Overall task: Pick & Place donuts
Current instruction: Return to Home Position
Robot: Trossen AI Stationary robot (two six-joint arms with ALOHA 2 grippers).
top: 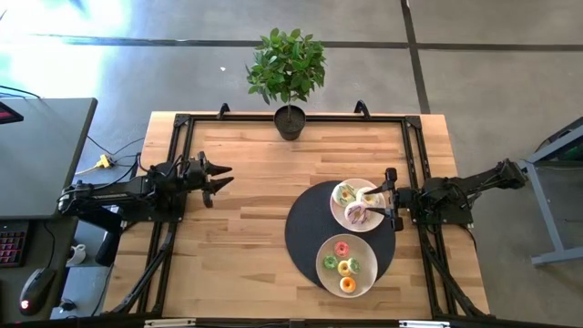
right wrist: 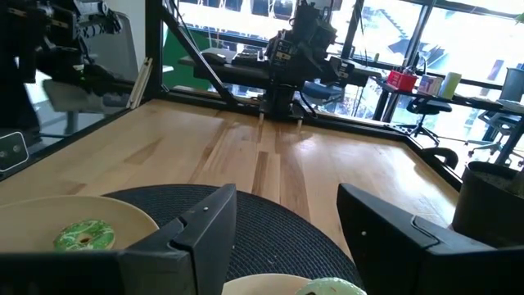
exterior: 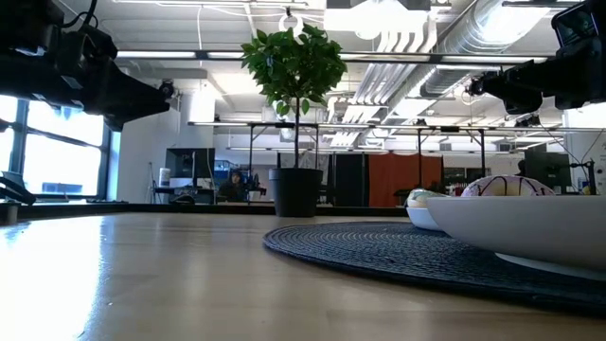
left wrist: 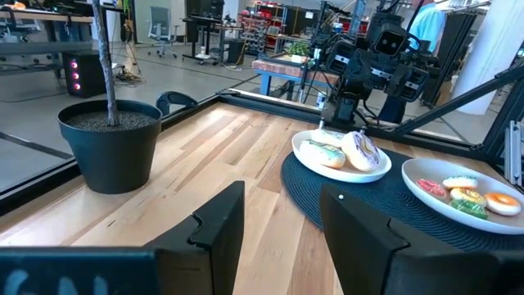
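Three larger pale frosted donuts (top: 357, 213) lie on the far white plate (top: 339, 212). Several smaller pink, green and yellow donuts (top: 345, 266) lie on the near white plate (top: 323, 273). Both plates rest on a dark round mat (top: 305, 232). In the left wrist view the large donuts (left wrist: 360, 150) and the small ones (left wrist: 467, 197) show across the table. My right gripper (top: 389, 197) hovers open at the far plate's right rim; its wrist view (right wrist: 286, 238) shows one frosted donut (right wrist: 332, 287) just below it. My left gripper (top: 221, 178) is open above bare wood on the table's left (left wrist: 282, 238).
A potted plant (top: 290, 118) stands at the middle of the far edge. A black frame rail (top: 301, 117) runs round the table top. Bare wood (top: 255, 228) lies between my left gripper and the mat. A desk with a keyboard and mouse (top: 36, 282) stands off the table's left.
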